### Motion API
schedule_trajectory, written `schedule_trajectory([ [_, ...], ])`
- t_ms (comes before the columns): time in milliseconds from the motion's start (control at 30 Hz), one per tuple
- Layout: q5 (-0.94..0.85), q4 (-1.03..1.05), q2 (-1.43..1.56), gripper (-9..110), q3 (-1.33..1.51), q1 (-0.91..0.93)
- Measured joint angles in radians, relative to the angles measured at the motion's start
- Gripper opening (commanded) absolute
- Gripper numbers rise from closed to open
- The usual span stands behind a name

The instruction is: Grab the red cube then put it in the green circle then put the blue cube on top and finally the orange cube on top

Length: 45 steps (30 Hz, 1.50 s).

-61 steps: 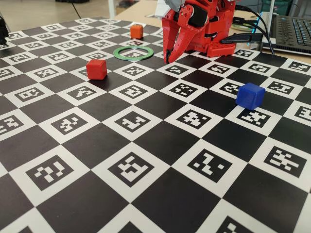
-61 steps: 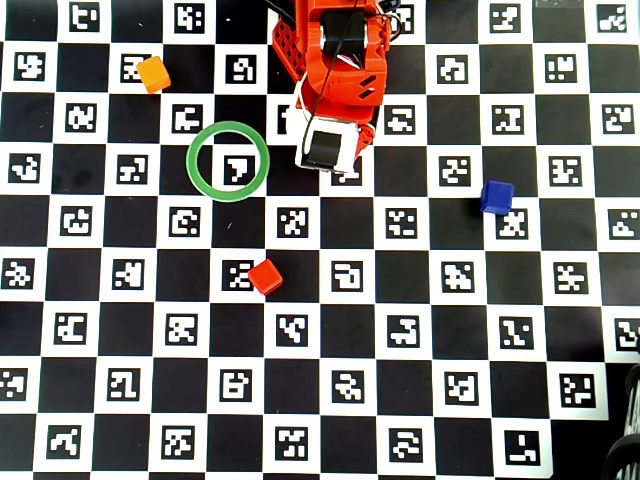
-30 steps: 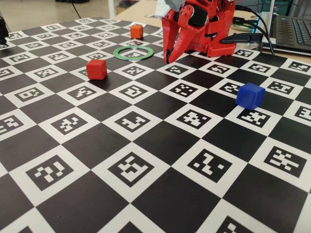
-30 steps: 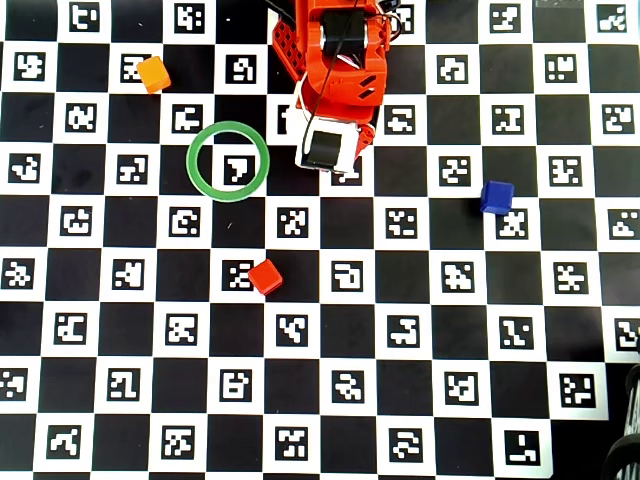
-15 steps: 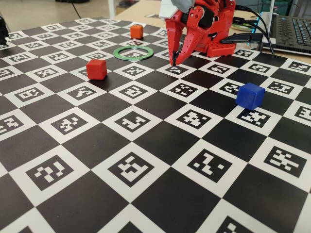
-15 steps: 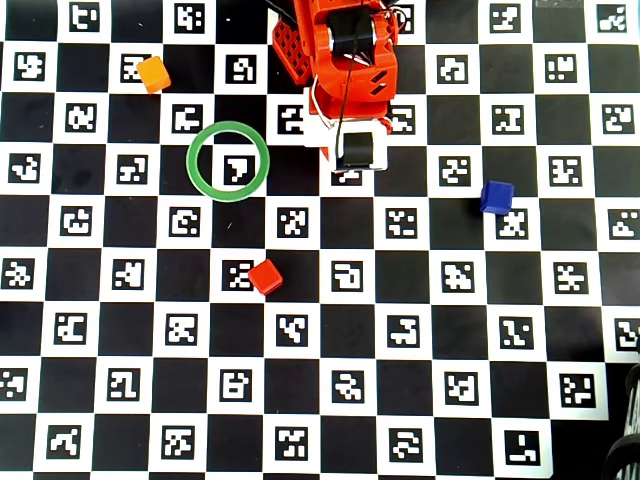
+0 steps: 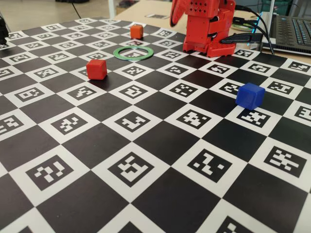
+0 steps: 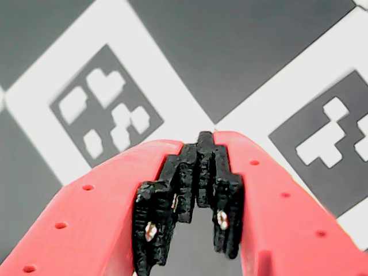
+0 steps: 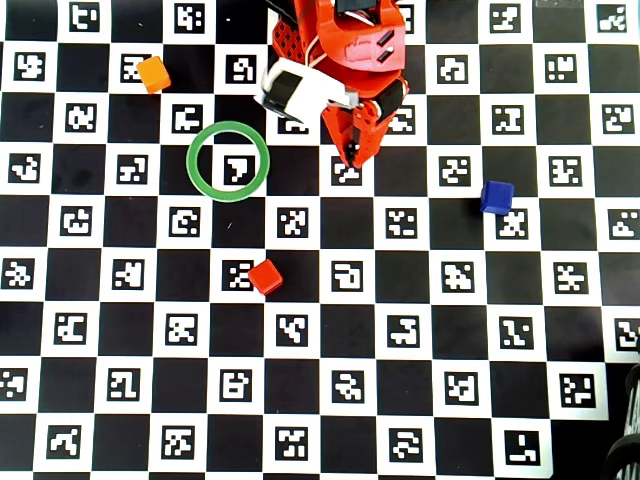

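The red cube (image 7: 96, 69) (image 9: 265, 276) sits alone on the checkered board, in front of the green circle (image 7: 133, 58) (image 9: 191, 160), a flat ring that is empty. At the back left stands the orange cube (image 7: 137, 31) (image 9: 153, 73). Off to the right rests the blue cube (image 7: 250, 95) (image 9: 496, 196). In the overhead view my gripper (image 9: 352, 158) hangs to the right of the ring, far from every cube. Its black-padded jaws (image 8: 202, 140) are shut with nothing between them. The fixed view shows only the arm's red base (image 7: 209, 29).
The board (image 7: 146, 160) is a black-and-white chequer of printed markers. A laptop (image 7: 291, 29) and cables (image 7: 243, 36) lie behind the arm's base at the back right. A dark object (image 9: 625, 455) pokes in at the overhead view's lower right corner.
The arm has risen, so the gripper has left the fixed view upward. In the overhead view the wrist has turned and the fingers now reach out from the base. The cubes have not moved.
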Motion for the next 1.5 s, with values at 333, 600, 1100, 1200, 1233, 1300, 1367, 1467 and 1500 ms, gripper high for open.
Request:
schedule_trajectory([
  [333, 0.126, 0.101, -0.824, 29, -0.627, 0.327],
  [600, 0.224, 0.132, -1.183, 41, -0.876, 0.407],
  [1100, 0.256, -0.006, -1.335, 46, -0.862, 0.402],
  [1200, 0.238, -0.114, -1.345, 46, -0.769, 0.402],
  [1233, 0.224, -0.149, -1.355, 46, -0.744, 0.402],
  [1300, 0.218, -0.207, -1.37, 46, -0.707, 0.402],
  [1367, 0.207, -0.25, -1.384, 46, -0.69, 0.402],
  [1467, 0.207, -0.296, -1.413, 46, -0.687, 0.402],
  [1500, 0.209, -0.305, -1.42, 46, -0.687, 0.402],
])
